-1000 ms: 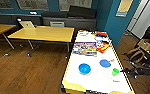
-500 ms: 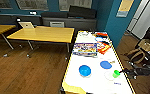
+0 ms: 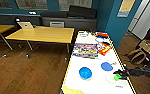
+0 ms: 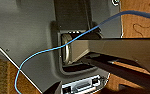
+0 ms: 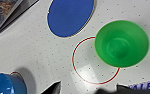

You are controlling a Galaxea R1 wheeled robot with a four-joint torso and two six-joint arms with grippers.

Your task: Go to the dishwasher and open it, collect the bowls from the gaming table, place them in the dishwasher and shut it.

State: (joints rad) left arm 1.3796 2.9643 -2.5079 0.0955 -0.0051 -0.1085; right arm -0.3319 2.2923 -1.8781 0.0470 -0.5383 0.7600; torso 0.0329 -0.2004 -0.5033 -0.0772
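bowls are seen lower right in the head view: a green bowl (image 3: 116, 76) under the right gripper (image 3: 119, 74), a blue bowl (image 3: 85, 73) beside it on the gaming table (image 3: 96, 85). finger state cannot be told. a glancing rim contact could skid the green bowl away.

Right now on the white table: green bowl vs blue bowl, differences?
The green bowl is smaller than the blue bowl. The green one sits near the table's right edge under the right gripper; the blue one sits mid-table, away from it. Both are round, upright and empty.
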